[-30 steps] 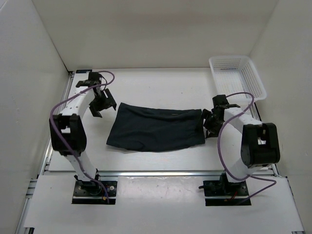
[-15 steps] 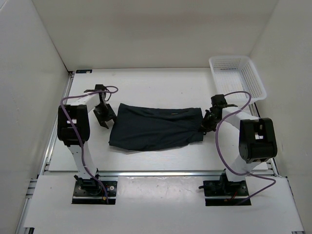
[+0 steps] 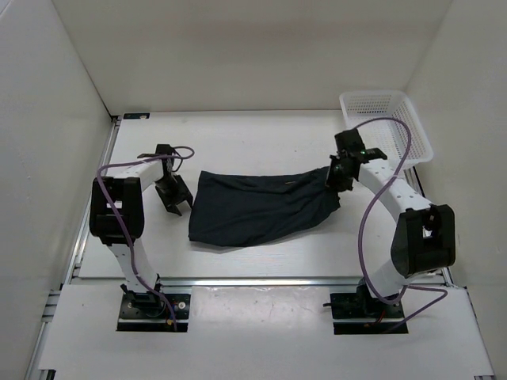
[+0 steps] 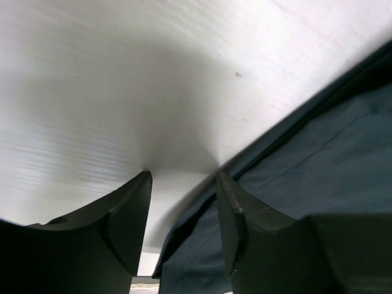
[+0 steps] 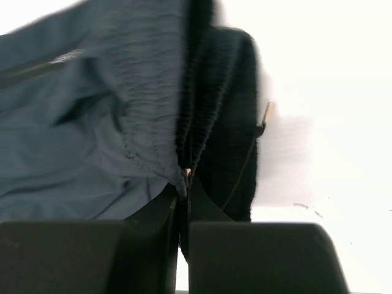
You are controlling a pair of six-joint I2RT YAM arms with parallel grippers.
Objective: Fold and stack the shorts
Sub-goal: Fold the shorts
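Note:
The dark navy shorts (image 3: pixel 253 210) lie spread across the middle of the table, with their right end raised. My right gripper (image 3: pixel 339 170) is shut on the gathered waistband at that end. In the right wrist view the ribbed fabric (image 5: pixel 153 110) is pinched at the tips of my right gripper (image 5: pixel 184 180). My left gripper (image 3: pixel 176 198) is low at the left edge of the shorts. In the left wrist view it (image 4: pixel 182 174) stands open, with white table and the hem of the shorts (image 4: pixel 318 159) between its fingers (image 4: pixel 236 233).
A white mesh basket (image 3: pixel 413 136) stands at the back right corner, just behind the right arm. White walls close in the table at the left, back and right. A metal rail runs along the near edge by the arm bases.
My right gripper closed on the waistband and rose toward the back, dragging the shorts a little to the right. My left gripper came down to the shorts' left edge and its jaws narrowed.

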